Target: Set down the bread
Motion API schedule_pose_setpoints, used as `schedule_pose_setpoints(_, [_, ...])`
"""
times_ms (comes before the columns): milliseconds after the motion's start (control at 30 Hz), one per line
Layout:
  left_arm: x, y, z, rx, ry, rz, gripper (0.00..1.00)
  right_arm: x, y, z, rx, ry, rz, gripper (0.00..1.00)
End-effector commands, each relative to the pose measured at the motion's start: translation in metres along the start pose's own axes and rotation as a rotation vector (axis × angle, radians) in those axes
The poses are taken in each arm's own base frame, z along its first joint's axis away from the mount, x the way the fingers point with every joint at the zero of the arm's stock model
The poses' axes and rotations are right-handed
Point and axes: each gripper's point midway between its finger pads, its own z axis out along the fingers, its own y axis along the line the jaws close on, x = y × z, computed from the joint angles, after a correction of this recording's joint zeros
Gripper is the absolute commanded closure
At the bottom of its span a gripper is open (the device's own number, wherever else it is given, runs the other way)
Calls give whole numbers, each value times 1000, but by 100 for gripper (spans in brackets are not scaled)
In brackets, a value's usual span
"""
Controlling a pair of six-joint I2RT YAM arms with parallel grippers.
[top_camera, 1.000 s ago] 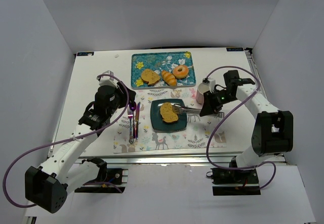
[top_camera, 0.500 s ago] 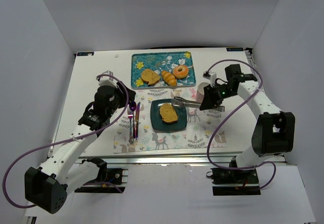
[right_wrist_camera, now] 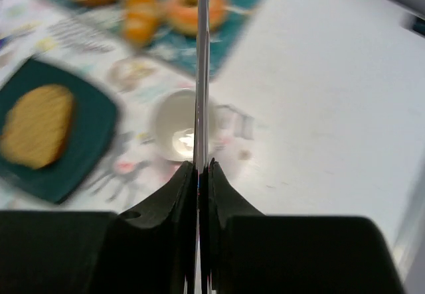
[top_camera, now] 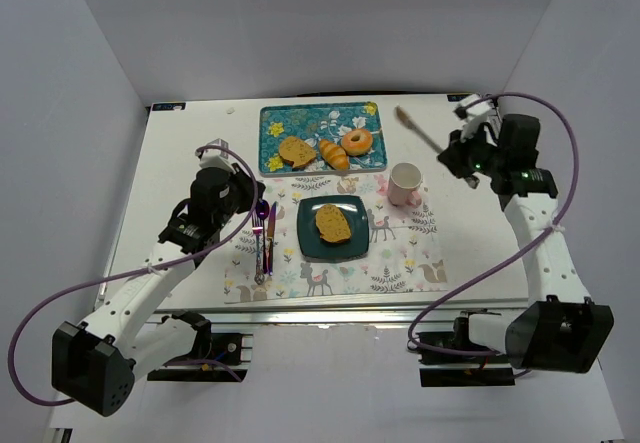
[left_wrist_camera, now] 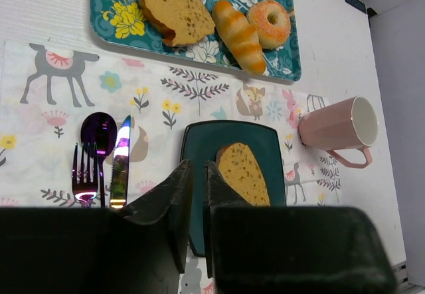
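Observation:
The bread [top_camera: 333, 223] is a golden oval slice lying flat on the dark square plate [top_camera: 308, 241] in the middle of the placemat. It also shows in the left wrist view [left_wrist_camera: 244, 172] and, blurred, in the right wrist view [right_wrist_camera: 36, 125]. My right gripper [top_camera: 452, 153] is raised at the back right, far from the plate, shut on slim metal tongs [top_camera: 418, 129] that point back-left. The tongs [right_wrist_camera: 202, 75] run straight out between its fingers. My left gripper [top_camera: 250, 195] hovers over the placemat left of the plate, jaws nearly together with nothing between them [left_wrist_camera: 198, 168].
A teal flowered tray [top_camera: 272, 120] at the back holds a rounder brown slice [top_camera: 297, 150], a croissant [top_camera: 333, 153] and a donut [top_camera: 357, 142]. A pink mug [top_camera: 405, 183] stands right of the plate. Fork, knife and spoon [top_camera: 263, 235] lie left of it.
My right arm has pulled the tongs off the plate and swung up to the back right, tongs now squeezed shut. The left gripper's jaws have closed from wide open. The bread stays on the plate.

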Motion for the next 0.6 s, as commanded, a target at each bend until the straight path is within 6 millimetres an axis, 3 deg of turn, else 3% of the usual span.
schedule_pose_setpoints(0, [-9,-15,-2,57,-15,9,78,11,-90,-4,379,-98,118,100])
schedule_pose_setpoints(67, [-8,-16,-2,63,-8,9,77,47,-111,0,454,-44,161,100])
schedule_pose_setpoints(133, [-6,-15,-1,64,-1,10,75,97,-122,13,460,93,267,100])
schedule_pose_setpoints(200, [-5,-16,-1,67,2,9,71,133,-125,25,448,173,365,100])
schedule_pose_setpoints(300, [-6,-17,-1,65,6,12,63,160,-134,31,476,195,363,100])
schedule_pose_setpoints(367, [-7,-16,-1,59,5,12,58,167,-141,34,503,186,329,100])
schedule_pose_setpoints(433, [-7,-15,0,55,3,9,50,188,-139,40,486,244,320,89])
schedule_pose_setpoints(467, [-7,-15,0,53,1,8,48,202,-135,44,464,281,332,74])
schedule_pose_setpoints(533, [-7,-15,0,55,-5,-1,46,215,-134,45,447,319,319,57])
schedule_pose_setpoints(567, [-7,-15,1,55,-4,-7,45,219,-133,45,437,331,321,40])
